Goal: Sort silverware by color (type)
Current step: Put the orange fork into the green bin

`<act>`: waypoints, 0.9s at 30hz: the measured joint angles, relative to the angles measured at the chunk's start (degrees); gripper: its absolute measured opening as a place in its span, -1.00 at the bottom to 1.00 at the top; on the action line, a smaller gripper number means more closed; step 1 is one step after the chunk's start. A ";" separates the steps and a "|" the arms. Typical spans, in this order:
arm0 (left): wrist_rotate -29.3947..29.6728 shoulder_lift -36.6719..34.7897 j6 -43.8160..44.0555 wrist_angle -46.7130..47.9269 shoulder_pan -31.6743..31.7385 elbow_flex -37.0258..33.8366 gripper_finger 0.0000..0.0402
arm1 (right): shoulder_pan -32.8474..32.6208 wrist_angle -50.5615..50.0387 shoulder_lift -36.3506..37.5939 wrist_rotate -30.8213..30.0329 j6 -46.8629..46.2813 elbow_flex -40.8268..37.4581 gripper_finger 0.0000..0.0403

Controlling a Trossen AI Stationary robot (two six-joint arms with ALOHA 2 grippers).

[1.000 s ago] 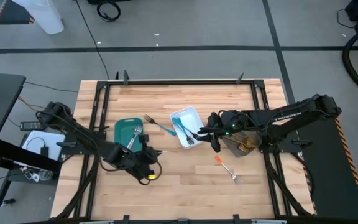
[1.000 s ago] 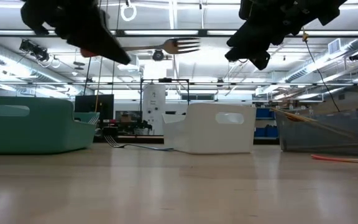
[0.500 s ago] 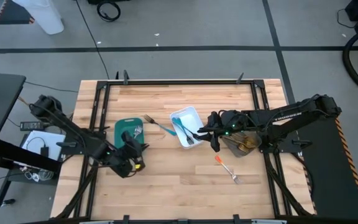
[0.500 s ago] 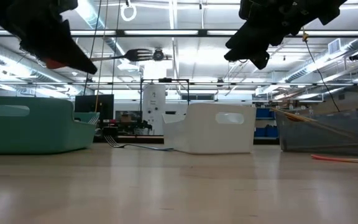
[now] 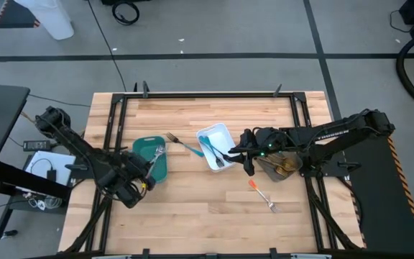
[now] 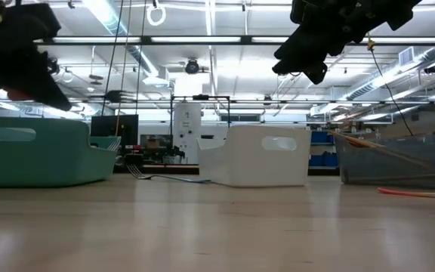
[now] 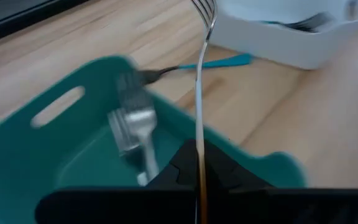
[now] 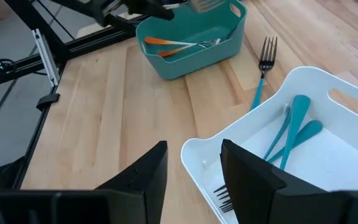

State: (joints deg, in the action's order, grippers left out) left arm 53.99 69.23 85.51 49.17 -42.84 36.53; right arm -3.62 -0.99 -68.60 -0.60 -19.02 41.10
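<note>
left hand (image 5: 144, 181) is pinched shut on a fork (image 7: 199, 93), gripping the handle end with the tines sticking out ahead, right at the near edge of the teal tray (image 5: 139, 149). held that way, we read it as lined up to go in tines-first; the handle colour is buried in the grip so we can't call it. the teal tray already has orange-handled pieces (image 8: 166, 42) in it, so we'd guess this one belongs to that set. right hand (image 8: 194, 165) is spread, holding nothing, hovering by the near corner of the white tray (image 8: 199, 155). we take it as parked there while the left arm works, close to its next picks. the white tray carries the blue-handled pieces (image 8: 292, 127), plus a dark fork head near the corner. the grey-brown tray (image 5: 291, 173) sits under the right arm with gold pieces (image 5: 287, 167) in it. two items are unsorted on the worktop (image 5: 207, 208): a blue-handled fork (image 8: 261, 74) lying between the teal and white trays, and an orange-handled fork (image 5: 262, 193) out in the open in front of the grey-brown tray. our judgement: sort is mostly done, with this drop plus those two strays left. risk on the drop is the fork tipping over the tray's low near wall, since the grip sits far back on the handle.
</note>
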 joint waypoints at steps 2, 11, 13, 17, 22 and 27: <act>-0.65 0.00 5.66 4.26 -0.74 0.00 -0.96 | 0.00 -0.02 0.00 0.00 0.13 0.00 -0.23; -3.24 0.08 15.96 9.03 -0.46 0.00 -0.92 | 0.00 -0.02 0.00 0.00 1.08 0.00 -0.23; -3.31 0.09 17.00 8.76 -0.36 0.00 -0.93 | 0.00 -0.02 0.00 0.02 1.20 0.00 -0.23; -3.09 0.09 19.22 8.06 -0.36 -0.63 -0.94 | 0.00 -0.02 0.00 0.04 1.24 0.00 -0.24; -3.24 0.13 20.57 3.04 -0.36 -3.28 -0.93 | -0.34 -0.04 0.00 0.07 1.34 0.00 -0.24; -4.81 0.13 20.04 2.88 -0.12 -3.28 -0.93 | -0.89 -0.04 0.00 0.15 1.65 0.00 -0.25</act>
State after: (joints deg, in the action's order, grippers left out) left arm 49.17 69.36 105.55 52.05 -42.96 33.26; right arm -4.51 -1.04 -68.60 -0.45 -17.37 41.10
